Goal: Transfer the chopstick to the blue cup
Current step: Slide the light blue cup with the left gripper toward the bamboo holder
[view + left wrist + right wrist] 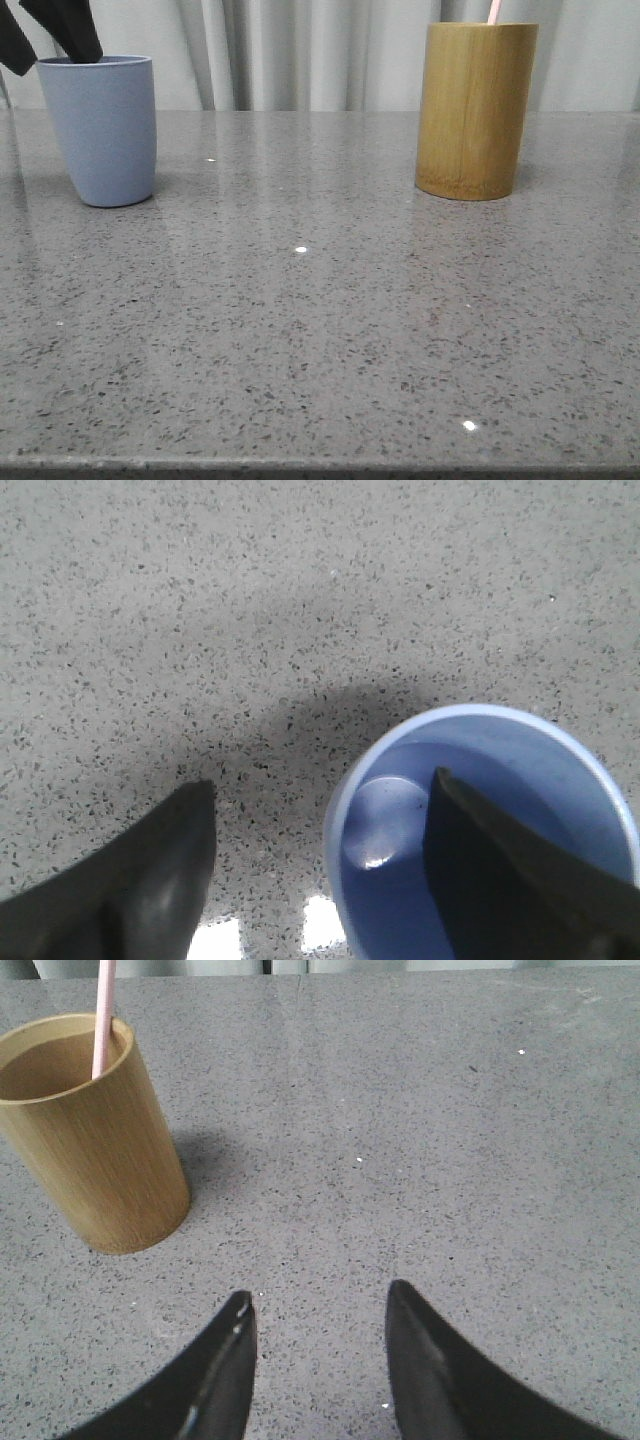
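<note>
Currently chopstick upright in bamboo holder; left fingers apart astride blue cup rim; right fingers apart, empty.

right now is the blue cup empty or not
Empty: the blue cup shows a bare bottom. The chopstick stands in the bamboo holder.

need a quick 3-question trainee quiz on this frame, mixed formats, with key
1. True or false: the chopstick stands in the bamboo holder.
2. What does the blue cup hold? A) chopstick B) nothing C) water
3. Fill in: one finger of the left claw sits over the cup's ____.

Key: 1 true. 2 B. 3 opening; the other finger is outside the rim. Right claw is open over the bare table.
</note>
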`<state>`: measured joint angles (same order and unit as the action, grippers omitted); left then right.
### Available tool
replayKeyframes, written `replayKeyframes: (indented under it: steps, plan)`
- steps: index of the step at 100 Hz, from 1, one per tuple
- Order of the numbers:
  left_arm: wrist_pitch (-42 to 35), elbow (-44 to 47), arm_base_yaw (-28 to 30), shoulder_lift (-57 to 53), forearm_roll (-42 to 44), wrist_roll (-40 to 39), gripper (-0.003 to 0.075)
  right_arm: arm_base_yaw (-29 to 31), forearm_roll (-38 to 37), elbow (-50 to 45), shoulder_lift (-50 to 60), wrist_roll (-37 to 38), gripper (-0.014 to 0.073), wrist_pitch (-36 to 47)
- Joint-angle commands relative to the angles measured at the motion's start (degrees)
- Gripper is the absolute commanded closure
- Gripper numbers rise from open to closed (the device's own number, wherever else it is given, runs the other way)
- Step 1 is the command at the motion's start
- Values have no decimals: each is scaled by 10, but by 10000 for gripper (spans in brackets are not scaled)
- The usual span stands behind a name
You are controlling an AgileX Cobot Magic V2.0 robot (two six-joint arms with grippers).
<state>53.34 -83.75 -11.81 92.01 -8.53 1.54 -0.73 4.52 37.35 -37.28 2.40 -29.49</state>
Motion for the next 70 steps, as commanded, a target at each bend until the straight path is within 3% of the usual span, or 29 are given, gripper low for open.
replayKeyframes:
  steps: [1,23,56,70]
  plan:
    - [-12,-20,-4,-16,-10,2,281,-1,3,21,-3,-5,260,40]
    - [11,-20,-4,0,-10,2,321,-1,3,21,-3,-5,260,40]
    - [8,-20,-4,1,-13,2,710,-1,3,21,-3,-5,260,40]
    - [10,-25,-5,1,-15,2,739,-1,3,21,-3,-5,260,40]
